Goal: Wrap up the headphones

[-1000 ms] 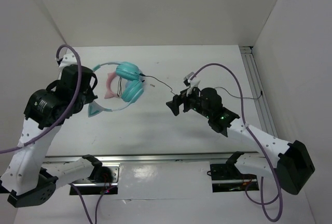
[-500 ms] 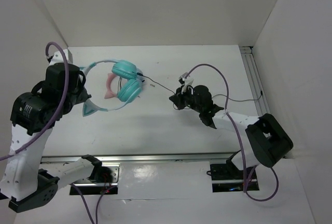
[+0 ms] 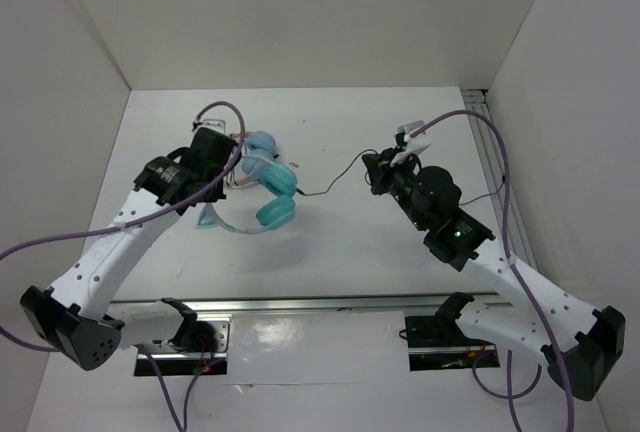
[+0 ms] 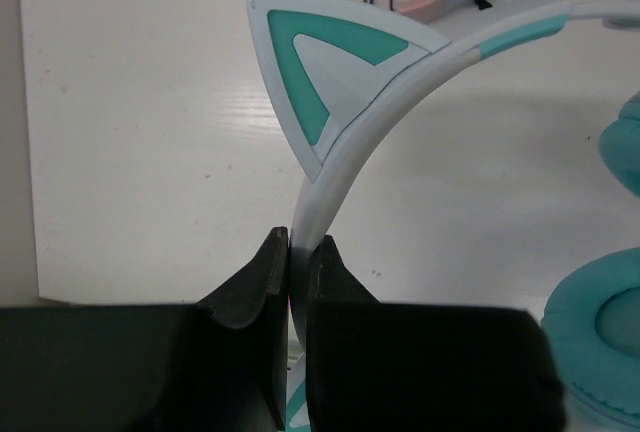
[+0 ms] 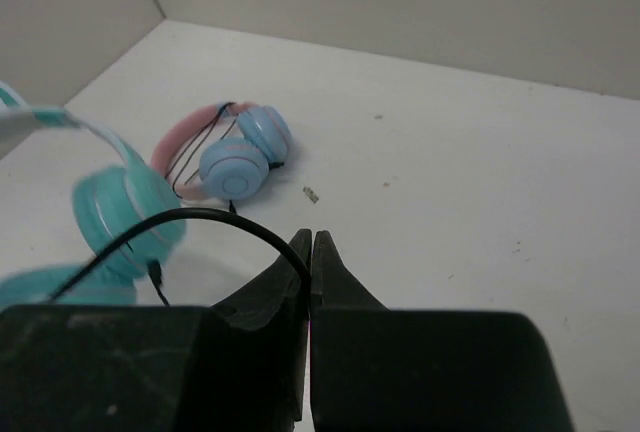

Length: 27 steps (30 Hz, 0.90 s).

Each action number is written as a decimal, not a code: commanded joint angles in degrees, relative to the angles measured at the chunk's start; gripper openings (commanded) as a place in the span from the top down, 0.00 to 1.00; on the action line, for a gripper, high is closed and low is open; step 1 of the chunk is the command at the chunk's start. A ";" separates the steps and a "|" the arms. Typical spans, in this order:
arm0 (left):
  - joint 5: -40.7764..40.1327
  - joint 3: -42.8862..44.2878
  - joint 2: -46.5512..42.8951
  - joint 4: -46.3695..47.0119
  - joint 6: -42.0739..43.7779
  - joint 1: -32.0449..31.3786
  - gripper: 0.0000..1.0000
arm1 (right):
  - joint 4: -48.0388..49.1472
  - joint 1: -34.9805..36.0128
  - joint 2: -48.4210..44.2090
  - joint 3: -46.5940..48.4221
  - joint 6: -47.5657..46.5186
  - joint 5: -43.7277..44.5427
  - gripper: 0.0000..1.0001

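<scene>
Where the overhead view shows the white table left of centre, the teal-cupped headphones with a white-and-teal cat-ear headband overlap the pink-banded headphones with light-blue cups, though both light-blue cups still show from above. The fingers of the left gripper are clenched on the headband just below one cat ear; a teal cup fills the lower right of that wrist view. The fingers of the right gripper are pinched on the thin black cable, which arcs leftward to the blurred teal cups. Beyond the cable, at upper left, sits the pink pair, with a small speck just beside it.
</scene>
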 commanded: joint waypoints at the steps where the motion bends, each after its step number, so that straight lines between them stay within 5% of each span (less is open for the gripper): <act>1: 2.60 -2.87 -1.80 12.31 4.80 -3.61 1.00 | -15.28 1.85 -2.50 6.71 -0.98 7.91 1.00; 9: 27.10 -6.93 -1.80 21.90 17.37 -19.06 1.00 | -29.36 4.31 0.13 17.09 -6.35 -0.80 1.00; 15: 23.28 -7.55 -1.10 20.77 17.91 -29.10 1.00 | -30.25 6.33 3.92 17.09 -6.87 -2.48 1.00; 27: 30.11 -7.64 -13.05 24.45 19.75 -30.78 1.00 | -27.09 7.03 10.33 13.84 -7.48 -4.29 1.00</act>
